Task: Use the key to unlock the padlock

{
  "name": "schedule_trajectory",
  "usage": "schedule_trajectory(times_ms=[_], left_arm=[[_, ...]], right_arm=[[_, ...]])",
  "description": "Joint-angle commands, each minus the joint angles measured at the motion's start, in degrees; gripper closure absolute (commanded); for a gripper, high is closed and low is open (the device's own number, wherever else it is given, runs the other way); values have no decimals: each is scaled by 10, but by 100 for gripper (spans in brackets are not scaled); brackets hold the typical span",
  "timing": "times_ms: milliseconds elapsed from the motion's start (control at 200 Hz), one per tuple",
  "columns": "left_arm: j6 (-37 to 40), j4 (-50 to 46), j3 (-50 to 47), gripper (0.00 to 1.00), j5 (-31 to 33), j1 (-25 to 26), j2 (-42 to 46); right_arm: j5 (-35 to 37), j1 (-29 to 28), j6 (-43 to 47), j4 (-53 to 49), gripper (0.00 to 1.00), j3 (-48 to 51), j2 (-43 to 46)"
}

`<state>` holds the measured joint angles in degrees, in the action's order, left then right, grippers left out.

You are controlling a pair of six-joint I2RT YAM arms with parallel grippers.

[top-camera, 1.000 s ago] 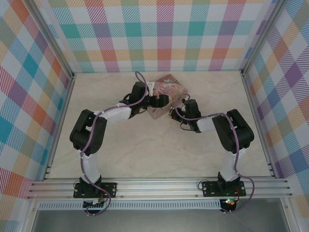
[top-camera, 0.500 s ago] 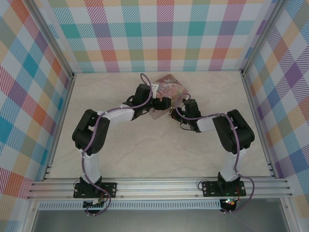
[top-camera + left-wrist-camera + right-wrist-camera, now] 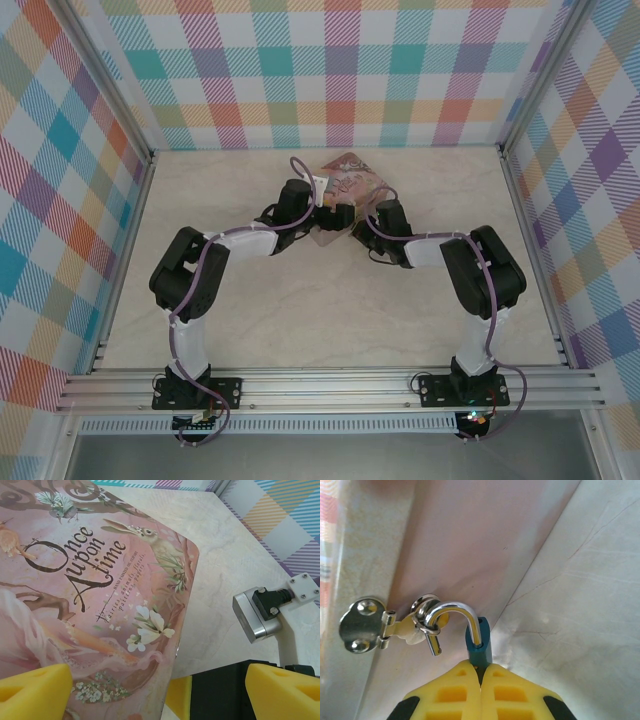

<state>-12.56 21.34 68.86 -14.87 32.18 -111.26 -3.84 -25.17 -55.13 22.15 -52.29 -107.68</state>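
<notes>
Right wrist view had the right gripper (image 3: 481, 672) pinched shut on the teal padlock (image 3: 478, 641). Its silver shackle (image 3: 451, 611) hung through the hasp (image 3: 367, 622) of the pink box (image 3: 470, 540), one leg seemingly free of the body (so perhaps already sprung). The left gripper (image 3: 160, 692) stood spread wide over the box lid, clasping nothing. A steady pinch and a gentle swing, not a pull, would suit unhooking. The table (image 3: 300, 320) was pale and marbled, and the walls (image 3: 340, 80) were plaid.

Built of black joints (image 3: 186, 276) and white links (image 3: 247, 238), strung with lilac cables (image 3: 300, 165), tipped with yellow slotted fingers (image 3: 454, 692).
</notes>
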Motion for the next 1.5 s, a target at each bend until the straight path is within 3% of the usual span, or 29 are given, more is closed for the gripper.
schedule_trajectory(times_ms=[0,585,860,1090,1295,1495], left_arm=[[-22,-74,-30,10,-4,6,-17],[-29,-64,-36,10,-4,6,-27],[-33,-61,-41,10,-3,6,-20],[-46,-81,-28,8,-19,1,26],[-66,-107,2,4,-49,-9,97],[-85,-96,-40,0,-49,-22,194]], right_arm=[[30,4,-23,18,96,-26,5],[17,37,-35,-20,96,-72,6],[30,46,14,-93,96,-89,9],[50,47,86,-114,96,-32,83],[-51,50,199,-163,95,15,180],[-191,50,209,-210,94,68,259]])
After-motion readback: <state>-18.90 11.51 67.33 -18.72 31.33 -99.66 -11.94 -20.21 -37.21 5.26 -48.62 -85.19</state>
